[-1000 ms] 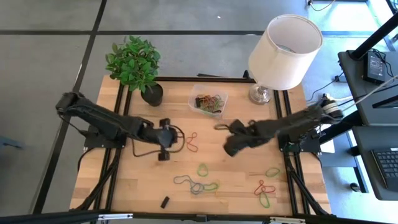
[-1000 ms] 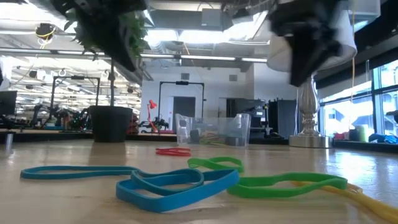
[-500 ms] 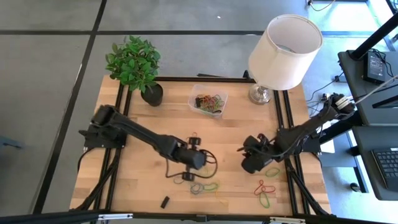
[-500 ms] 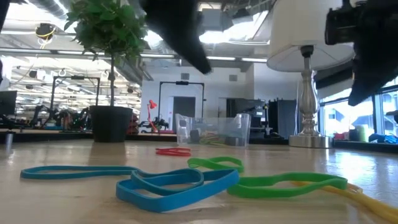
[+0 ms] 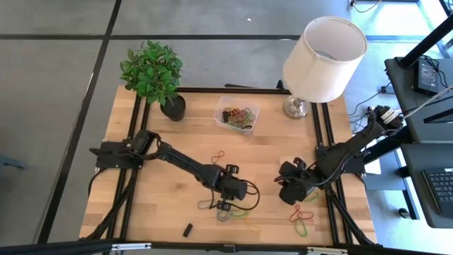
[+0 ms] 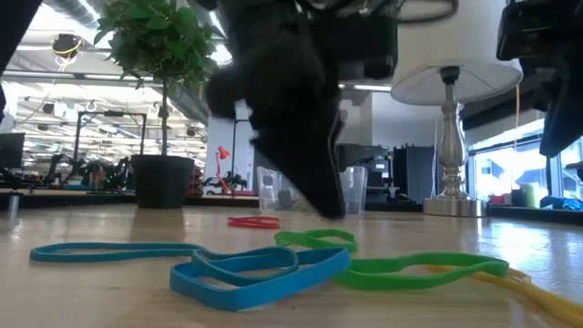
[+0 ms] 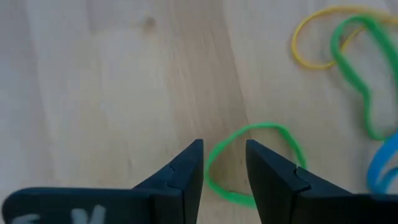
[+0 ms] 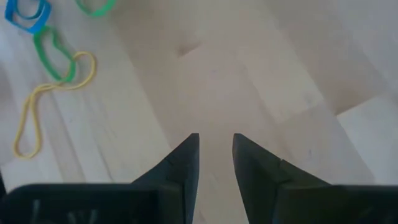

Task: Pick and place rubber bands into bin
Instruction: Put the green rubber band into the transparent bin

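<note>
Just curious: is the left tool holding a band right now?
No: the left tool is open and empty, with a green band lying on the table beneath it.

The clear rectangular bin [image 5: 237, 113] sits at the tabletop's [image 5: 156, 205] far edge holding a tangle of coloured bands, while loose rubber bands [image 5: 301, 218] (green, blue, yellow, red) lie flat, scattered across the near half.
</note>
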`<state>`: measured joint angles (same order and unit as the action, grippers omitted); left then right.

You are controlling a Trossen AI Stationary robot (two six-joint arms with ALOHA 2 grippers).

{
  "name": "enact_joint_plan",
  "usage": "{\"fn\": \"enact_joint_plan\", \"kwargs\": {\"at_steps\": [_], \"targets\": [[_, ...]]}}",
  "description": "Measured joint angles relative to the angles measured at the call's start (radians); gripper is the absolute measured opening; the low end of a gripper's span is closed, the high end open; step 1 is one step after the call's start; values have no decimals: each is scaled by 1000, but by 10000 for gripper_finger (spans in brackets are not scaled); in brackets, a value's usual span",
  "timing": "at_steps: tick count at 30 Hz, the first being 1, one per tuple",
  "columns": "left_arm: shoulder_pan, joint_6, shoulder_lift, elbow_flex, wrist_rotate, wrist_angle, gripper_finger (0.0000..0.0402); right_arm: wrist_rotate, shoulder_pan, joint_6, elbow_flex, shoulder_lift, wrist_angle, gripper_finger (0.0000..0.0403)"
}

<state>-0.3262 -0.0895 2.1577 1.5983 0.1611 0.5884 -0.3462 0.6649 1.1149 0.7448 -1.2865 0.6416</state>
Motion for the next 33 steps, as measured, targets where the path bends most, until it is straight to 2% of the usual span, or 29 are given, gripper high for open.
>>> {"fn": "enact_joint_plan", "kwargs": {"at_steps": [6, 8, 11, 14, 19, 24, 29, 33], "targets": [[9, 11, 36, 2, -23, 43, 98, 0, 34, 2, 0, 0, -5, 100], [17, 10, 37, 4, -56, 74, 75, 0, 41, 2, 0, 0, -8, 100], [25, 6, 35, 4, -72, 91, 20, 0, 44, 2, 0, 0, -15, 100], [31, -4, 30, 18, -65, 115, 5, -13, 44, 2, 0, 0, -17, 100], [87, -38, 19, 149, -77, 269, 3, -39, 43, 2, 0, 0, -22, 100], [180, 24, 4, 325, -80, 454, 2, -39, 38, 2, 0, 0, -29, 100], [326, 74, -3, 497, -59, 607, 2, -39, 35, 2, 1, 0, -48, 100], [452, 191, -4, 558, -39, 606, 2, -39, 8, 3, 1, 0, -46, 100]]}}
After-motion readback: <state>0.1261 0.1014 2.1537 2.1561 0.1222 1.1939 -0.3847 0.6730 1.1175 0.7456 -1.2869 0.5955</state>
